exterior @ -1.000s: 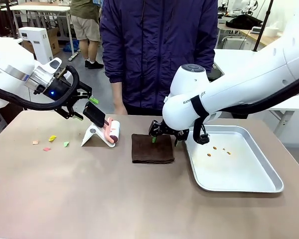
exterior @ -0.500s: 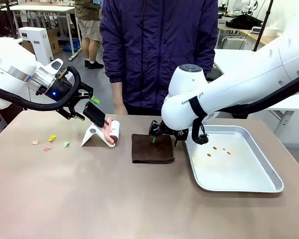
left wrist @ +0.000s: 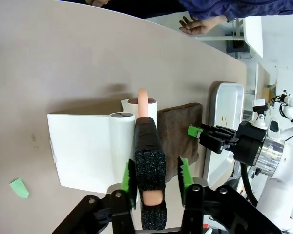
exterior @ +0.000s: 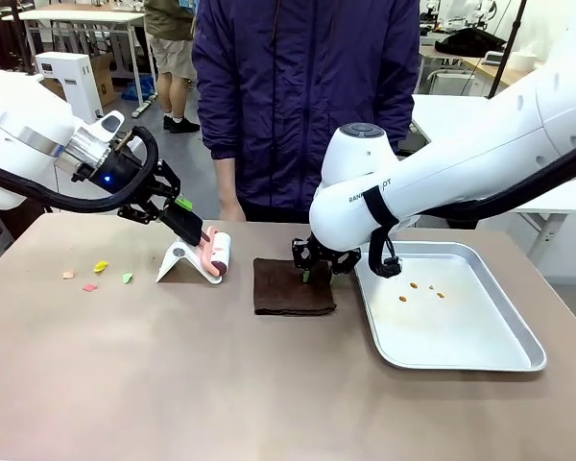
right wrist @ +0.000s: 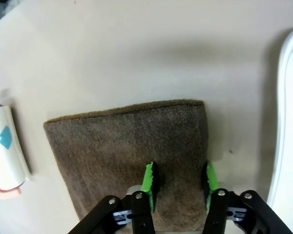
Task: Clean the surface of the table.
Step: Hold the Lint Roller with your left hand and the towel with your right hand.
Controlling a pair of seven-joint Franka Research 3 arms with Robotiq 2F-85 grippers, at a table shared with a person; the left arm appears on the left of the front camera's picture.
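Reading "RANK…OT": right arm over table.

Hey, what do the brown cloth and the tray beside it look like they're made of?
Brown cloth: soft fabric, likely terry or microfibre; matte, fuzzy nap shows up close. Tray: metal, probably steel or aluminium; smooth, shiny, reflective rim.

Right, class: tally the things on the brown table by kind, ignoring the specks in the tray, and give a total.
Paper scraps: 4
Lint roller: 1
White stand: 1
Brown cloth: 1
Metal tray: 1
Total: 8
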